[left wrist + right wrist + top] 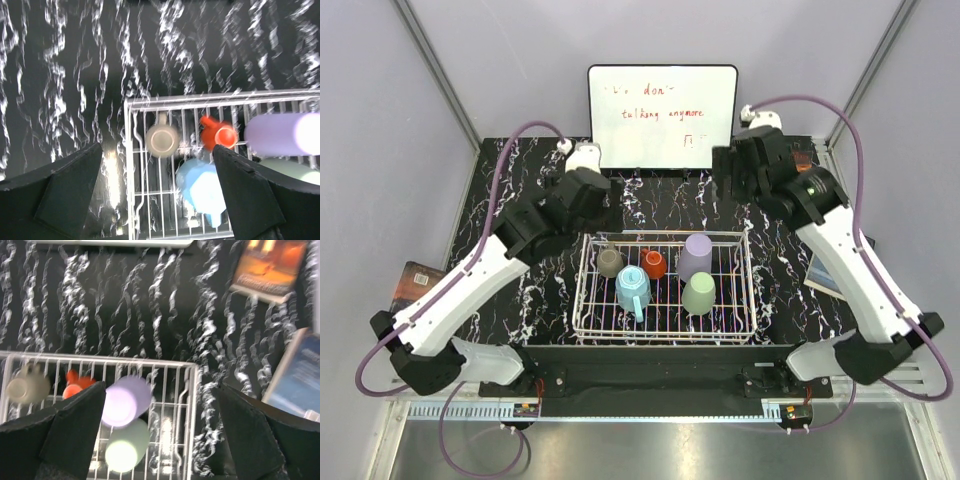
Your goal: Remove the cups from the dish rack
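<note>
1. Left claw (156,150) hangs spread wide and empty near the rack's (665,236) far-left corner.
2. Right claw (161,389), equally splayed and empty, hangs near its far-right corner.
3. Inside the rack: grey cup (610,262), red cup (654,264), blue mug (632,290), lavender tumbler (697,255), green tumbler (699,293).
4. The rack sits on the worktop (650,195).

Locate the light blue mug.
Top view: the light blue mug sits in the dish rack, left of centre, nearer than the grey-brown cup and red-orange cup.

White dish rack (660,338); lavender tumbler (697,255); red-orange cup (654,264); black white-veined table (650,200).
</note>
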`<action>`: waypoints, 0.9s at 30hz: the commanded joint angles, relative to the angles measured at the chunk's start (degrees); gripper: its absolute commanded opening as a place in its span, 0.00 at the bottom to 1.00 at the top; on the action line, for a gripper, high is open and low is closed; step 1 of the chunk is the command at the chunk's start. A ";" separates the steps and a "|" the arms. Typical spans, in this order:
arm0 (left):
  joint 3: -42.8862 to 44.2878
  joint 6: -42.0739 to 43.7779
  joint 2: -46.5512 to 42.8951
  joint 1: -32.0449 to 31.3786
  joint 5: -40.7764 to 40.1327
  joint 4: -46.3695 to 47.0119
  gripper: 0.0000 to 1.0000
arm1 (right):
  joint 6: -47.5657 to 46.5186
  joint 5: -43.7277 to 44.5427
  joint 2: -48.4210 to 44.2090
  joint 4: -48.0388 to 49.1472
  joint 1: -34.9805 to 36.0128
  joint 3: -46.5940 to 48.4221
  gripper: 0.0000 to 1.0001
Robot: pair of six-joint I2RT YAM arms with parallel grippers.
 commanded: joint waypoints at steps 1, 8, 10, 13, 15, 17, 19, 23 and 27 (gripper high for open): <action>9.03 8.61 2.13 -0.11 0.94 1.51 0.99 | -4.63 10.20 5.62 -1.91 0.60 10.46 1.00; 6.50 5.38 2.31 -0.11 3.13 1.33 0.99 | -1.99 6.52 6.78 7.55 0.95 4.35 1.00; 2.11 3.96 0.48 -0.03 4.10 2.12 0.99 | 0.82 -0.51 3.79 10.30 1.22 -0.85 1.00; -3.43 1.59 -1.55 -0.11 4.71 2.74 0.99 | 1.79 1.21 2.90 9.26 7.52 -5.86 1.00; -6.94 0.53 -3.57 -0.02 5.07 3.35 0.99 | 3.10 6.38 2.64 8.64 14.44 -9.72 1.00; -8.71 -0.17 -5.24 -0.11 4.72 3.62 0.99 | 5.21 8.08 2.38 8.11 16.50 -11.40 1.00; -10.82 -0.52 -6.21 -0.03 4.37 3.88 0.99 | 7.85 6.33 1.58 8.81 16.60 -13.86 1.00; -12.76 -0.61 -7.36 -0.11 4.28 4.50 0.99 | 10.31 6.06 1.32 8.90 16.69 -16.58 1.00; -13.81 -0.96 -7.71 -0.11 4.54 4.59 0.99 | 10.93 5.89 0.00 9.25 16.69 -19.40 1.00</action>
